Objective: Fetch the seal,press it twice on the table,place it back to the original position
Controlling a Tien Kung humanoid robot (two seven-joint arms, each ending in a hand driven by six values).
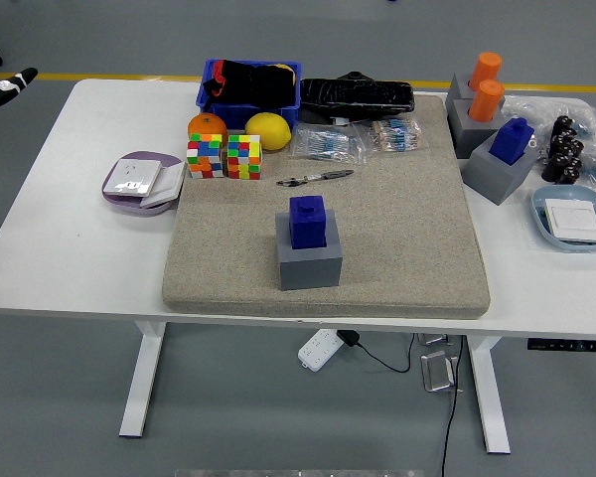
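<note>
A blue seal [306, 220] stands upright in a grey block holder [309, 263] at the middle front of a beige mat [417, 238]. At the mat's right edge a second blue seal [513, 139] sits in its own grey holder [495, 174]. Behind that one, two orange seals [487, 97] stand in another grey holder. Only my left hand is in view, and nothing touches the seals.
Behind the middle seal lie a pen [315, 178], two colour cubes [225, 156], an orange [207, 126], a lemon [268, 130], a blue bin [249, 85], a black bag [356, 94] and packets. A purple dish [129, 185] sits left, a blue dish [574, 217] right. My black-and-white left hand pokes in at the left edge, off the table.
</note>
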